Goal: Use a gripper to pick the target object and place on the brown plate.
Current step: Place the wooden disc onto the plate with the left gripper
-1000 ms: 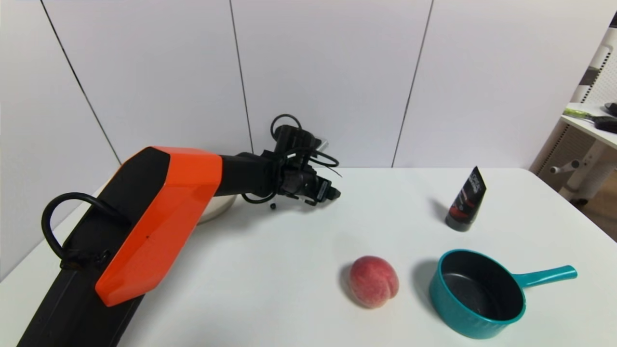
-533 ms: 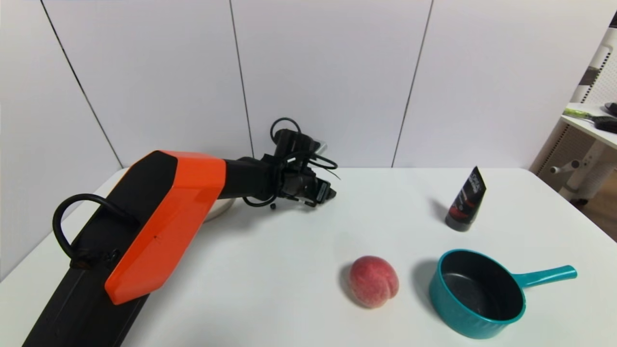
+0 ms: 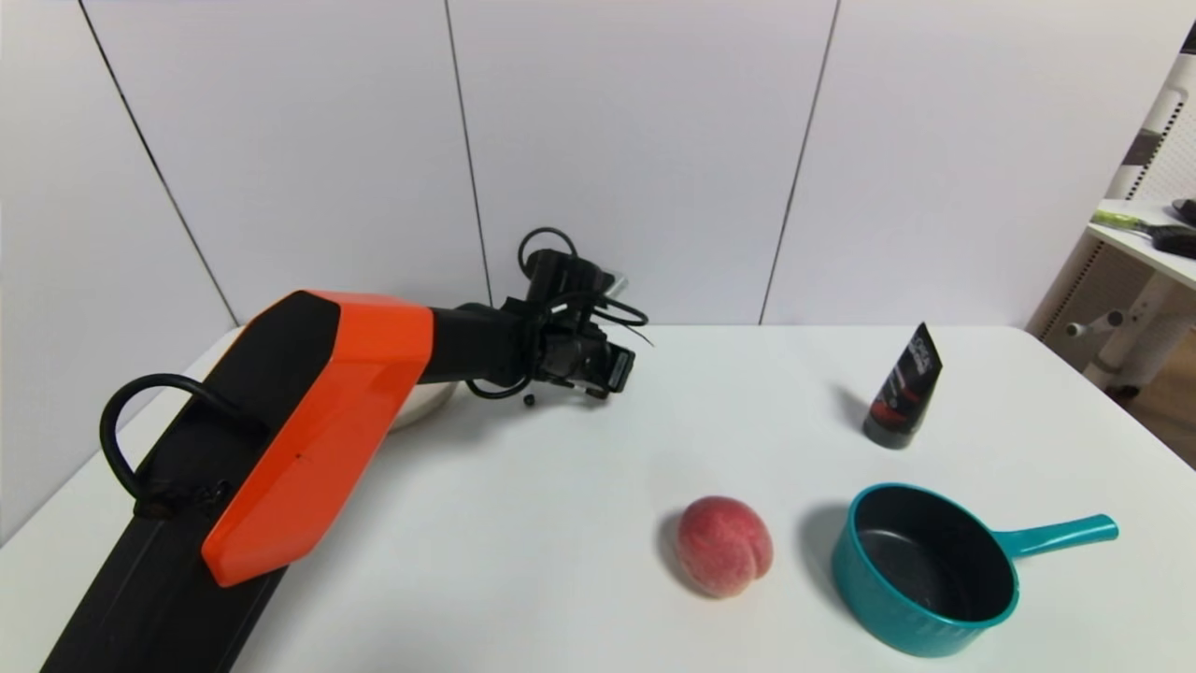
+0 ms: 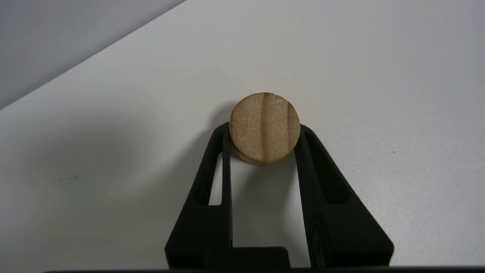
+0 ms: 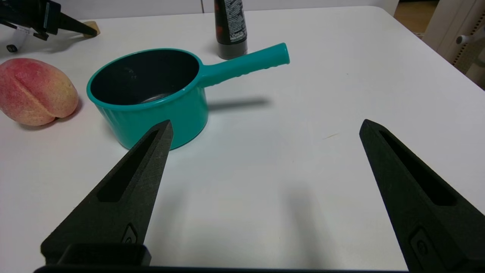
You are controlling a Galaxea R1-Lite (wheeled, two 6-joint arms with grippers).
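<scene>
Left black pointed-finger gripper, on its orange-segmented arm, clamps the tiny tan wooden short cylinder between its fingertips, above the white table. Round beige-tan plate: mostly hidden behind that arm, just beside the gripper. Pink-red peach: well apart from the plate, beside the teal saucepan with a handle. Black tube: beyond the saucepan. Right black gripper: fingers spread wide, holding nothing, near the saucepan.
</scene>
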